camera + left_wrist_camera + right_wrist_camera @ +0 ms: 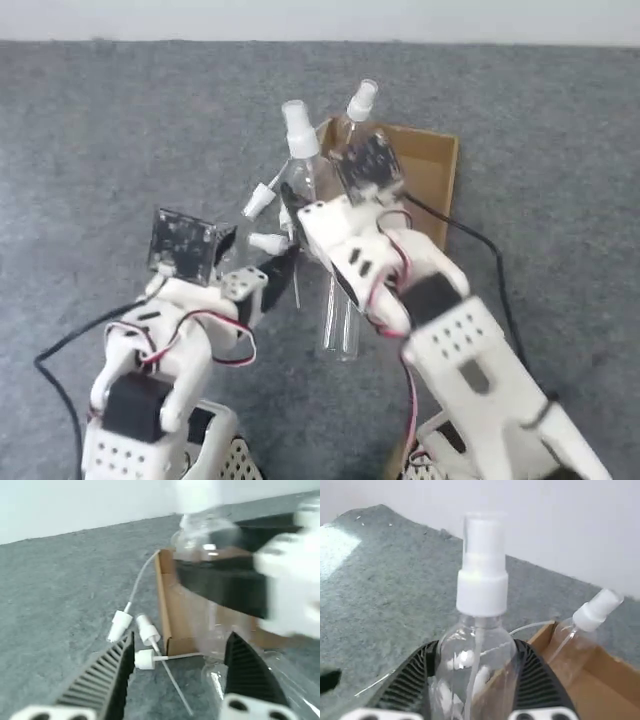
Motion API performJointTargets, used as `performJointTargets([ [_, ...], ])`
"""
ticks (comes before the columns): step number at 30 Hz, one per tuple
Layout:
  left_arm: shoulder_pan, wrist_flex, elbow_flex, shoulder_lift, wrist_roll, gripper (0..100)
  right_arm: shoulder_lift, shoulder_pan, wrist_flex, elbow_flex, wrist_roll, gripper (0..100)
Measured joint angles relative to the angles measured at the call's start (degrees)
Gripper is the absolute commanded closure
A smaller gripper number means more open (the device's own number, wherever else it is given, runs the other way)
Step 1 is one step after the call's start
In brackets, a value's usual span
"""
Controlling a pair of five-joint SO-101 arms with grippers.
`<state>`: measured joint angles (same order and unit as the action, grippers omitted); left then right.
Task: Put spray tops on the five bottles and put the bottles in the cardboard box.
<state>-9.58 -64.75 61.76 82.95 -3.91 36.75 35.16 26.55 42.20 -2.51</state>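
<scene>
My right gripper is shut on a clear bottle that stands upright with a white spray top on it. In the high view this bottle is held just beside the left wall of the cardboard box. A second capped bottle leans inside the box. Three loose spray tops with thin tubes lie on the carpet by the box corner. My left gripper hangs open above them, holding nothing. An uncapped clear bottle lies between the arms.
Grey carpet covers the table, with free room to the left and far right. The right arm's black cable runs past the box. White arm bases stand at the near edge.
</scene>
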Motion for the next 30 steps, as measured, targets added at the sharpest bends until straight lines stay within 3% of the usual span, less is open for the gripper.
performJointTargets([
  [11, -2.5, 7.0, 6.3, -0.5, 2.2, 72, -5.8, 3.9, 18.7, -14.5, -2.2, 99.3],
  [23, -2.6, 9.1, 6.3, -4.0, 2.3, 72, 2.5, 3.8, 27.4, -14.7, -1.8, 99.3],
  [26, -2.6, 9.1, 6.5, -4.4, 2.3, 72, 2.5, -0.7, 28.0, -14.7, 1.3, 99.3],
  [30, -2.4, 9.1, 7.3, -5.0, 2.3, 73, 2.5, -12.0, 25.4, -14.7, 5.5, 99.3],
])
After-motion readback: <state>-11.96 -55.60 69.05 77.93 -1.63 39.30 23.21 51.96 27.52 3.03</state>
